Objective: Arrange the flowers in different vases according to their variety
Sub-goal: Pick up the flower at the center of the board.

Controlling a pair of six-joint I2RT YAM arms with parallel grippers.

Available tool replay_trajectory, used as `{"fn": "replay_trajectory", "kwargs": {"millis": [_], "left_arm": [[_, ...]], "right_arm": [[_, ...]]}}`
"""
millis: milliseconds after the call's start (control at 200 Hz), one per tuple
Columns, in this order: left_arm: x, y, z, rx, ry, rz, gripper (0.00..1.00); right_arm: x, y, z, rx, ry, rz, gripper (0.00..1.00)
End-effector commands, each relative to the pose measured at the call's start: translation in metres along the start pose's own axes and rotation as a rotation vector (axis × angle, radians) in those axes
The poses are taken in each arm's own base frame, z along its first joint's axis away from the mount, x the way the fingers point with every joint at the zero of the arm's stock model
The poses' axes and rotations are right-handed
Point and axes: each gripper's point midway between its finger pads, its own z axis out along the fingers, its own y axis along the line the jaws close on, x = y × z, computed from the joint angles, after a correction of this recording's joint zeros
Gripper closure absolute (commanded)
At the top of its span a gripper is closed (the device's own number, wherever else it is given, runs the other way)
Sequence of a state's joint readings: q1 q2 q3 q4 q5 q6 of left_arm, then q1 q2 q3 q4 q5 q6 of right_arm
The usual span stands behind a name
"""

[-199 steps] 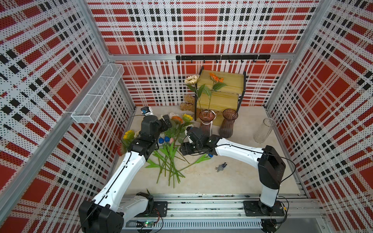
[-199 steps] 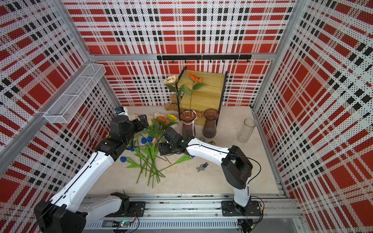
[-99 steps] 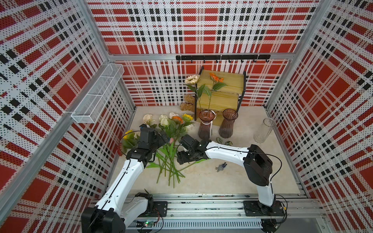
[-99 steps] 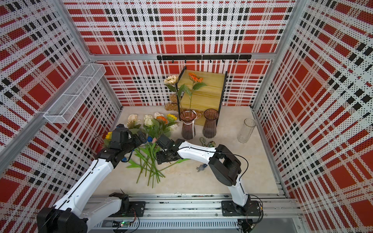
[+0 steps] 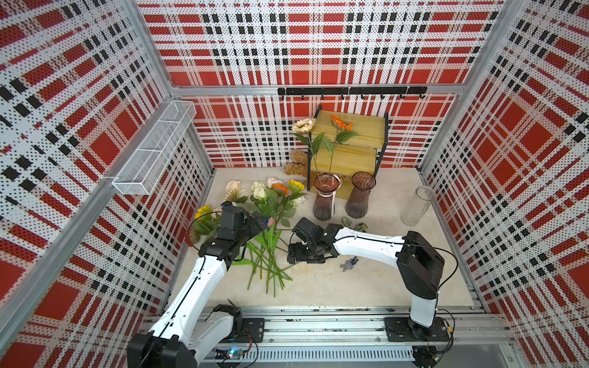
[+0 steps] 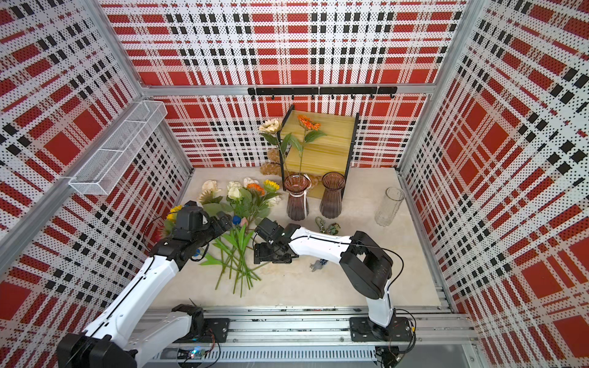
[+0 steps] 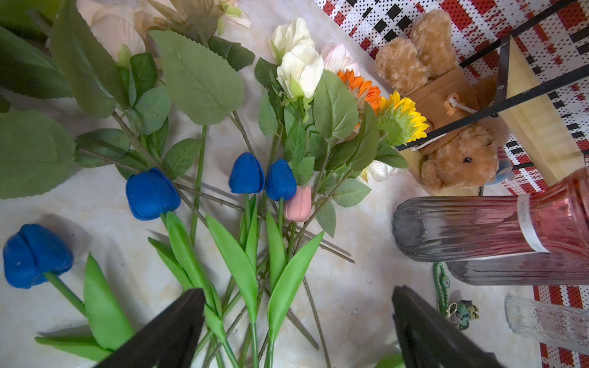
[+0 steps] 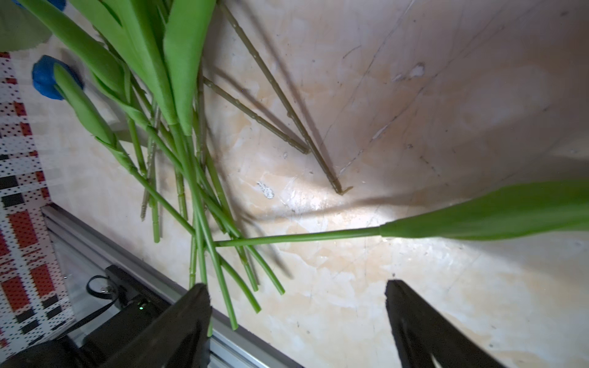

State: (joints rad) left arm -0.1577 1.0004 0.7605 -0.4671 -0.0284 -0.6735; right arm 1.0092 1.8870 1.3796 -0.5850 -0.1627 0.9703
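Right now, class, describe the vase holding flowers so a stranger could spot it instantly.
Find the wooden shelf by the back wall. In front of it, the pinkish vase holds two sunflowers; the brownish vase beside it, equally ribbed, stands empty.

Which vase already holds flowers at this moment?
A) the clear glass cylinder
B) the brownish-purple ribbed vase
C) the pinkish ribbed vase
C: the cream sunflower and the orange sunflower stand in the pinkish ribbed vase; the brownish-purple ribbed vase and the clear glass cylinder look empty.
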Motion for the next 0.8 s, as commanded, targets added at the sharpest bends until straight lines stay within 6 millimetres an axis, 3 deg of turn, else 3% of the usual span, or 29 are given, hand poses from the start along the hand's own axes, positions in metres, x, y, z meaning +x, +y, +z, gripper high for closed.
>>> {"fn": "replay_trajectory", "kwargs": {"millis": [0,566,797], "left_arm": [[0.009,0.004,0.001,0.001,0.027,0.01,0.03],[0.019,0.007,0.0,0.012,0.045,0.004,0.03],[0.021,0.006,-0.001,0.02,0.049,0.0,0.03]], "right_arm": [[0.002,0.001,0.002,-0.05,0.009,0.06,0.07],[-0.009,-0.018,0.031,-0.175,0.028,0.253,0.12],[-0.017,-0.012,0.042,-0.214,0.022,0.275,0.24]]}}
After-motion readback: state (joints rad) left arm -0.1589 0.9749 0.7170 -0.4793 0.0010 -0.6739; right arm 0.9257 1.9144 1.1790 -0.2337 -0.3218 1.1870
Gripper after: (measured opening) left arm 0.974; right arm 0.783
